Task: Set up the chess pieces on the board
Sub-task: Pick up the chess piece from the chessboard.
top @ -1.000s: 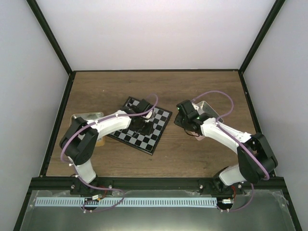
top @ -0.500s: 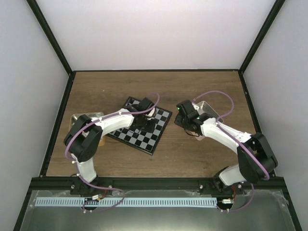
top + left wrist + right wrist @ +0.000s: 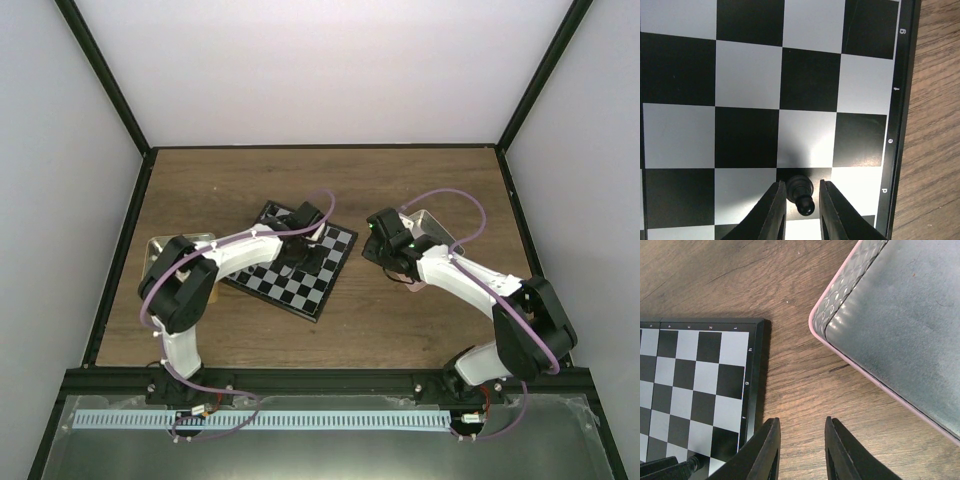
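Observation:
The board of black and pale checks fills the left wrist view. One black pawn stands on a black square near the edge marked d and e. My left gripper sits low over it, fingers either side, with a thin gap at the right finger. In the top view the left gripper is over the board's right part. My right gripper is open and empty above bare wood between the board and the pink tray. No other pieces show.
The pink tray lies right of the board, under the right arm. A tan tray lies left of the board, partly hidden by the left arm. Black frame posts and white walls close in the wooden table.
My left arm has reached further right across the board, and its gripper now sits nearer the board's right edge. The right arm has not moved.

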`<state>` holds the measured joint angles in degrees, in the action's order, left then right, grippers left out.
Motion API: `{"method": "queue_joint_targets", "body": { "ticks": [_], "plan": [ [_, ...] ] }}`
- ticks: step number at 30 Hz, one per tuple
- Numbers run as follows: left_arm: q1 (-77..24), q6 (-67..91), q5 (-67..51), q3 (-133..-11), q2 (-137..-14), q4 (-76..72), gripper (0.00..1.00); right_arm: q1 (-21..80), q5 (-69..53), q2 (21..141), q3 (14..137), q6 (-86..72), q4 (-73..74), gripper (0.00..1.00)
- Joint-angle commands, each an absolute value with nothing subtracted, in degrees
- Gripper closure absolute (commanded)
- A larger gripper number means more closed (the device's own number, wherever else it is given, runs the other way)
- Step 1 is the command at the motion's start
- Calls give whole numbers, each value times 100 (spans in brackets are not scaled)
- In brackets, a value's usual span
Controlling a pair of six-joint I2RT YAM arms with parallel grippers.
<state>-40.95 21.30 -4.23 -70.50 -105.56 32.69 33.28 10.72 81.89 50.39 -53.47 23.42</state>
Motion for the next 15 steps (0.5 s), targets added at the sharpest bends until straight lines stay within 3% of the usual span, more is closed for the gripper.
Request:
{"method": "queue_joint_targets", "body": {
  "ticks": [1,8,15],
  "plan": [
    [-4135,2171,-370,-7181,-10700,3313,78,3305,1255,8044,4984,-5405,2285,74],
    [-4141,2139,-263,-7210,-10671,3318,90,3305,1286,7999,4949,-5423,2302,75],
    [-4049,1804,136,-7746,-10605,3646,92,3305,1302,7907,4915,-5414,2294,75]
  ]
}}
